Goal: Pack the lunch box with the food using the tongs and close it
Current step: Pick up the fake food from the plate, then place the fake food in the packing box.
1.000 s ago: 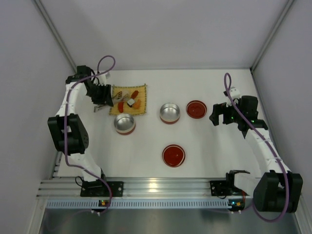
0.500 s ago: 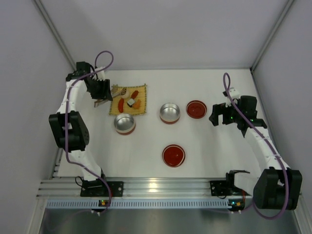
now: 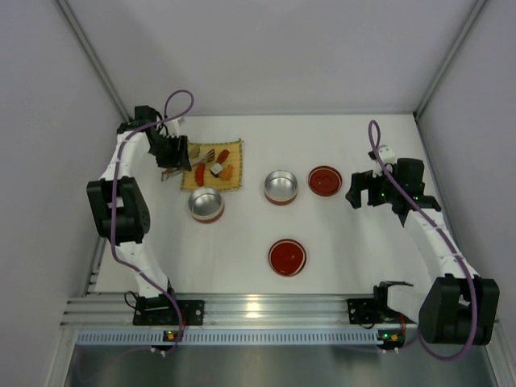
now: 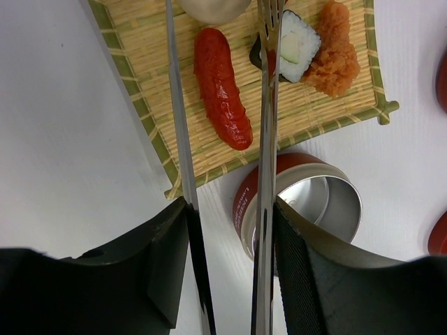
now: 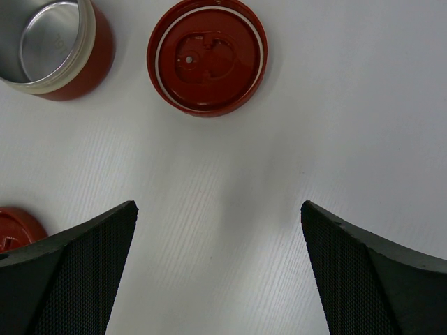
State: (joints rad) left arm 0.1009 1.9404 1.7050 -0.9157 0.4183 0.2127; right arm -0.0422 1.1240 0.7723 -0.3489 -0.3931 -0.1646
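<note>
Left gripper (image 4: 231, 209) clasps slim shiny metal tongs (image 4: 264, 139) above woven straw mat (image 4: 140, 105): glossy red sausage (image 4: 220, 87), square rice roll (image 4: 293, 45). Right gripper (image 5: 220, 223) spread wide, empty, beside round red lid (image 5: 207, 56).

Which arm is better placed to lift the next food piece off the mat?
Left. The left gripper holds the tongs over the mat, with the red piece between their arms. The right gripper is open and empty, across the table near a red lid.
</note>
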